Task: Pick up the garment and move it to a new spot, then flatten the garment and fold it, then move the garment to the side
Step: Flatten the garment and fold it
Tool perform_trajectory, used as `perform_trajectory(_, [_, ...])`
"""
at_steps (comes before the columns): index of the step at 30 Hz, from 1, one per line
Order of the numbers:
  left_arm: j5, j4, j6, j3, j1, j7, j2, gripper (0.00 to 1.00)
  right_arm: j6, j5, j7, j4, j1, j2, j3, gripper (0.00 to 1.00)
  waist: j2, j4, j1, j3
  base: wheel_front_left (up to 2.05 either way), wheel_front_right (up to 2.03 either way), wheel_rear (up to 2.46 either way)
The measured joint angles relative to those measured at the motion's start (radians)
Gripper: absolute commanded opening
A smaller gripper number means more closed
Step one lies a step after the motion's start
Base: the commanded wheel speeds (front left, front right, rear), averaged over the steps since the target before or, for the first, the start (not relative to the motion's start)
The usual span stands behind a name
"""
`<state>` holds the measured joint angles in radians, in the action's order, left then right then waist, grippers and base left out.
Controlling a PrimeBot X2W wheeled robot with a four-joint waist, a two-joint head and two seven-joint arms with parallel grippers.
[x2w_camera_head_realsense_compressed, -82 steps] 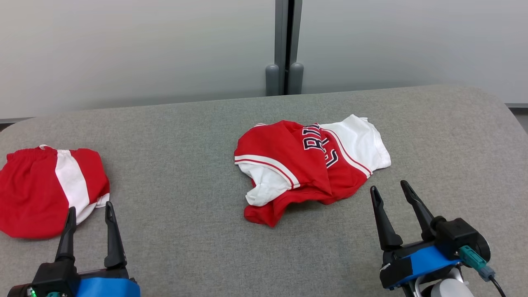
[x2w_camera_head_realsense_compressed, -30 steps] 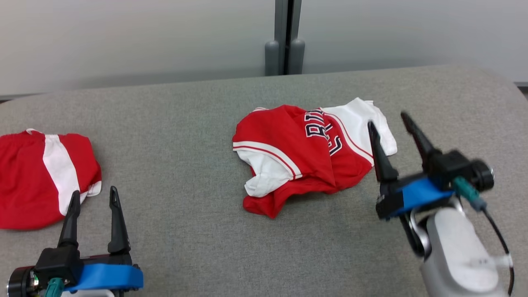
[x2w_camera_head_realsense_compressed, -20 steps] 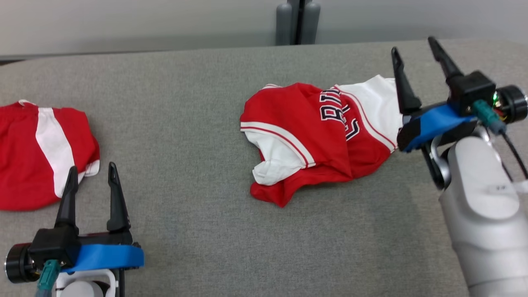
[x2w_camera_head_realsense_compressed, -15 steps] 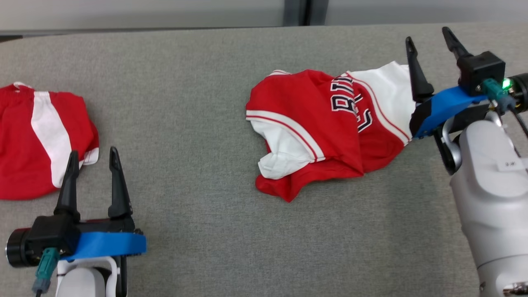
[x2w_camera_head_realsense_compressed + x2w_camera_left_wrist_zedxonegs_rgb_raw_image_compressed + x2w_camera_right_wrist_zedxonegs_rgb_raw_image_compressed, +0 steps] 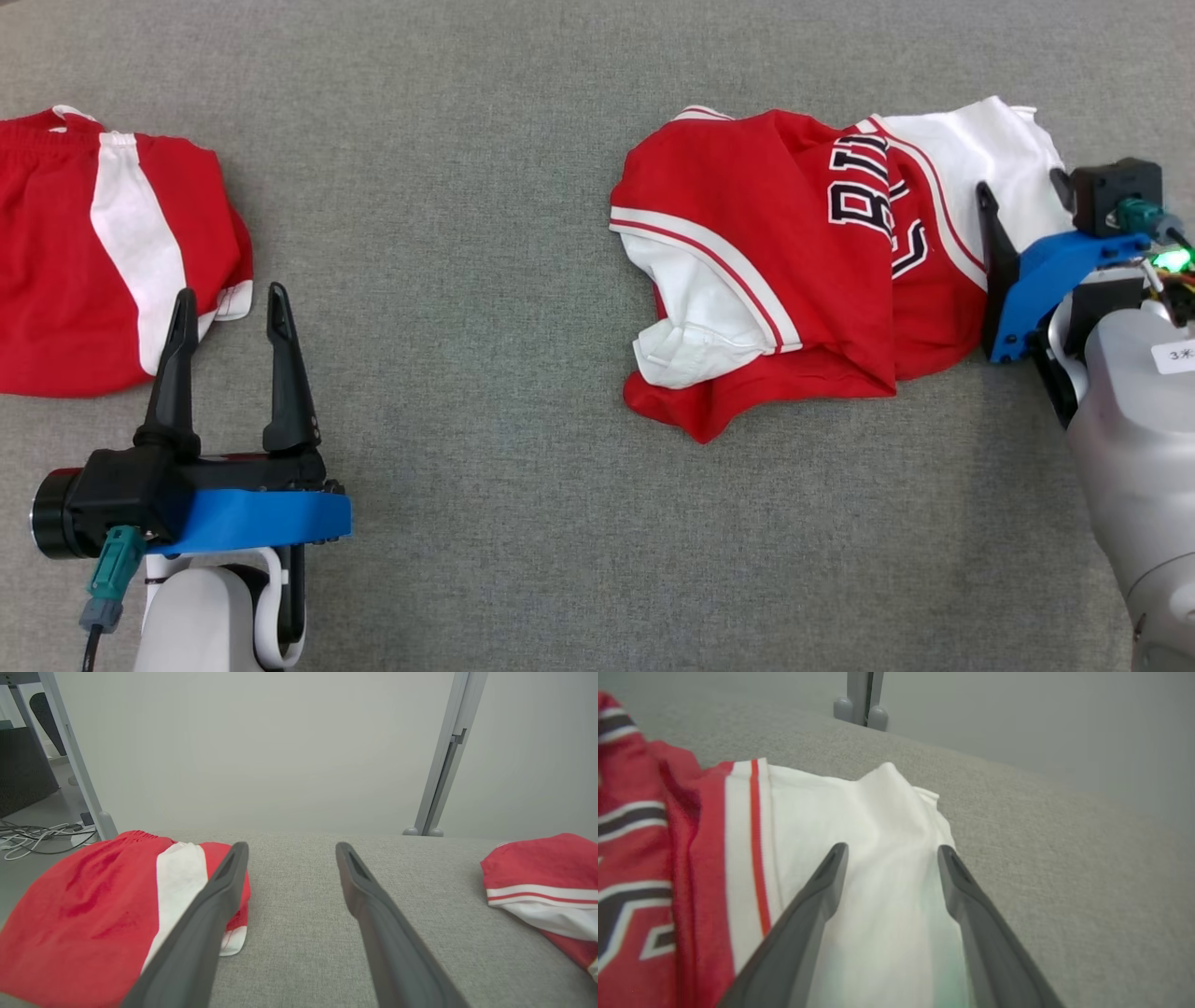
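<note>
Right claw (image 5: 1022, 185) spread, straddling the white edge of the crumpled red jersey (image 5: 747, 215), centre-right of head view. Left claw (image 5: 231, 292) spread, lower left beside red shorts (image 5: 56, 280). Risk: a single-layer pinch, so the jersey unfurls and drags across the bench (image 5: 485, 280).

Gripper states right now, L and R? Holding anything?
Left gripper: open, holding nothing, by the red shorts.
Right gripper: open, holding nothing, poised over the white part of the jersey.
</note>
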<state>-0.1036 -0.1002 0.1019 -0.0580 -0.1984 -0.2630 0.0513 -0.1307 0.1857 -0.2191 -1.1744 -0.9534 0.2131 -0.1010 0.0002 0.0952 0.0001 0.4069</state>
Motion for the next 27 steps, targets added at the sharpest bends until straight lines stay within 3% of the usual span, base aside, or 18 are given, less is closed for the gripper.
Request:
perform_trajectory(11, [-0.001, -0.006, -0.005, 0.007, -0.002, 0.0, 0.0, 1.0, 0.001, 0.007, 0.091, -0.074, -0.008, -0.026, -0.013, 1.0, -0.0004, -0.013, -0.0003, 0.0, 0.0, 0.0, 0.0])
perform_trajectory(12, [0.0, -0.007, -0.005, 0.007, -0.004, 0.0, 0.0, 1.0, 0.002, 0.006, 0.106, -0.074, -0.009, -0.03, -0.012, 0.75, -0.0004, -0.015, -0.0003, 0.0, 0.0, 0.0, 0.0])
perform_trajectory(13, [0.0, -0.008, -0.004, 0.007, -0.006, 0.0, 0.0, 1.0, 0.002, 0.003, 0.115, -0.076, -0.009, -0.035, -0.01, 0.0, -0.0004, -0.016, -0.0003, -0.001, 0.0, 0.0, 0.0])
perform_trajectory(20, [0.004, -0.021, -0.003, 0.004, -0.007, 0.0, 0.0, 1.0, 0.0, -0.042, 0.14, -0.088, -0.008, -0.047, 0.009, 0.0, -0.0004, -0.023, -0.0002, -0.017, 0.0, 0.0, 0.0])
perform_trajectory(27, [0.004, -0.026, -0.004, -0.002, 0.012, 0.0, -0.001, 1.0, 0.0, -0.069, 0.035, -0.104, 0.012, 0.005, 0.014, 0.0, -0.0002, -0.027, 0.0, -0.06, 0.0, 0.0, 0.0])
